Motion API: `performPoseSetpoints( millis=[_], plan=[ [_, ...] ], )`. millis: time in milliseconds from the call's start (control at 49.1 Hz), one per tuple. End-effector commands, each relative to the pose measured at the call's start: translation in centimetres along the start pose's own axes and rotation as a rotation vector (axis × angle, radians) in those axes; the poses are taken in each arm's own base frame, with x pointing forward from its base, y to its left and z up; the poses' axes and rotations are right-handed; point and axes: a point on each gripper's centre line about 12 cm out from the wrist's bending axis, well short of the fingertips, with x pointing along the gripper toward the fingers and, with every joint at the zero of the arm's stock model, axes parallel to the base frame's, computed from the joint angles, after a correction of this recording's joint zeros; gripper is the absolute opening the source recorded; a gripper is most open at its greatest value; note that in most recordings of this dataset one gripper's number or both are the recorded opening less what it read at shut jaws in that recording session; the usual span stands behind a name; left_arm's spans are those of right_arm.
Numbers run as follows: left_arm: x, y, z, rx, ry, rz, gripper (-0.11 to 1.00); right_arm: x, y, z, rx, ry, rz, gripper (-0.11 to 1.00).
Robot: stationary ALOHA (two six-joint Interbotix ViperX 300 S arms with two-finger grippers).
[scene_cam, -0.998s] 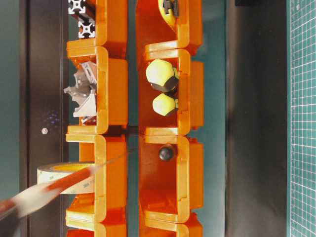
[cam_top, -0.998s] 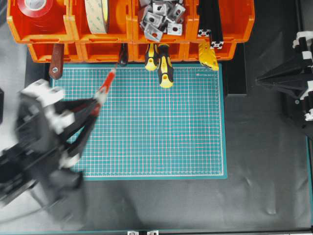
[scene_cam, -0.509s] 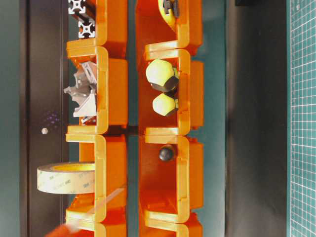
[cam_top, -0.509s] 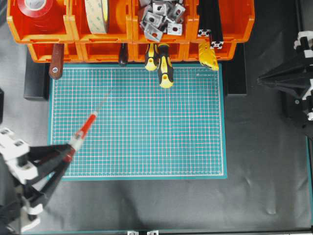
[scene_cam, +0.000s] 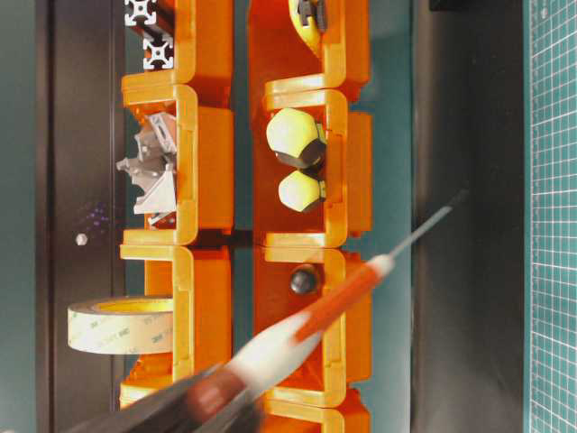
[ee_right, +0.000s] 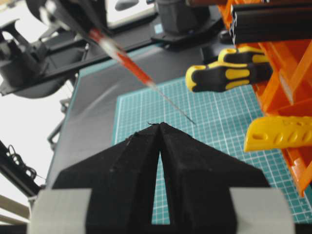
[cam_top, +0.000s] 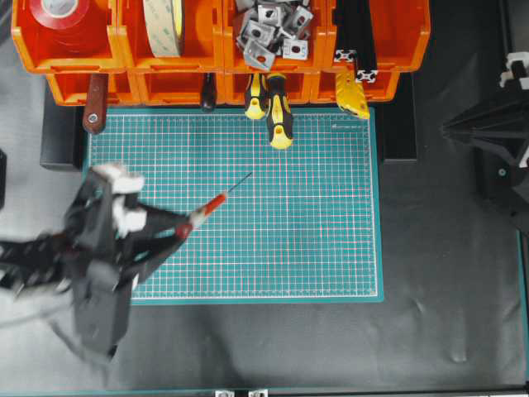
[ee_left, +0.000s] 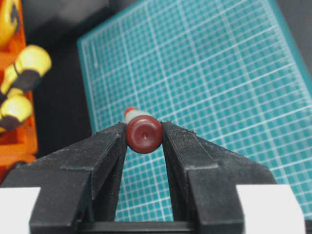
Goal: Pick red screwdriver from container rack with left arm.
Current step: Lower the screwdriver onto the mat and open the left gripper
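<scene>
Red screwdriver (cam_top: 207, 207), blurred, sits pinched in the left gripper (cam_top: 178, 230) at lower left over the green mat (cam_top: 314, 231), clear of the orange rack (cam_top: 215, 50). Right gripper (ee_right: 160, 127), cut off at right edge overhead, is pressed together.

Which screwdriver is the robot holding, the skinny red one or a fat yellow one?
The slim red-handled screwdriver, pinched in the left gripper above the green mat. The two fat yellow-and-black screwdrivers sit in the orange bin rack.

A green gridded cutting mat (cam_top: 297, 240) lies on a dark tabletop (cam_top: 446, 273), its far edge near the back. Bright white light fills the room beyond the tabletop's side edge.
</scene>
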Motion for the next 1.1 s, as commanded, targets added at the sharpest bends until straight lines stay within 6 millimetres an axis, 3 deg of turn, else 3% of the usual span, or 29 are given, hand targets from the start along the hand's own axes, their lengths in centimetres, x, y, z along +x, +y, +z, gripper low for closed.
performPoseSetpoints(
  millis=[0,183,407,1079],
  plan=[
    [1.5,1.1,-0.9,-0.02,0.0,-0.005,0.25,-0.1,0.3,1.4,0.003,-0.035,0.002,0.01],
    [4.9,1.9,-2.2,-0.034,0.051,-0.004,0.25,-0.1,-0.1,1.4,0.005,-0.031,-0.026,0.01],
    [6.9,1.9,-2.0,-0.004,0.081,0.0,0.25,-0.2,-0.3,1.3,0.005,-0.026,-0.04,0.01],
    [7.3,1.0,-1.8,-0.009,0.068,-0.025,0.25,-0.5,-0.3,1.2,0.006,0.001,-0.049,0.01]
  ],
)
